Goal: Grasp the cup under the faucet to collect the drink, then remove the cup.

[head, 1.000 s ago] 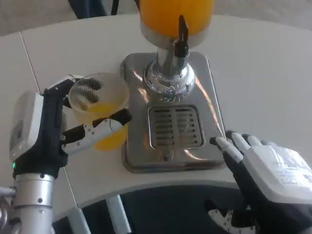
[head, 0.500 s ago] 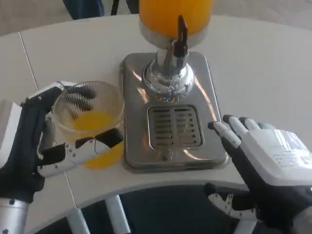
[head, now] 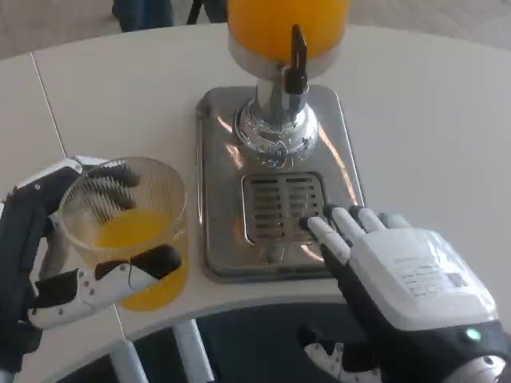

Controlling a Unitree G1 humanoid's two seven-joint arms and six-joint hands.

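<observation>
The steel dispenser base (head: pixel 275 159) with its orange tank (head: pixel 287 24) stands behind. My left hand (head: pixel 48 271) has drawn the clear ribbed plastic cup (head: pixel 128 231), gripped and part-filled, off the drip grille (head: pixel 279 207): removal nearly done. My right hand (head: pixel 399 279) has advanced, fingers spread, holding nothing.

The dispenser (head: pixel 287 32) holds bright orange drink, with a black faucet lever (head: pixel 298 56); its silver tray (head: pixel 275 187) shines; left of it, the clear ribbed cup (head: pixel 128 227) holds orange drink; the table (head: pixel 431 120) is white.

Left hand (head: pixel 56 255) fingers curled in a grip, right hand (head: pixel 399 279) flat, fingers extended
</observation>
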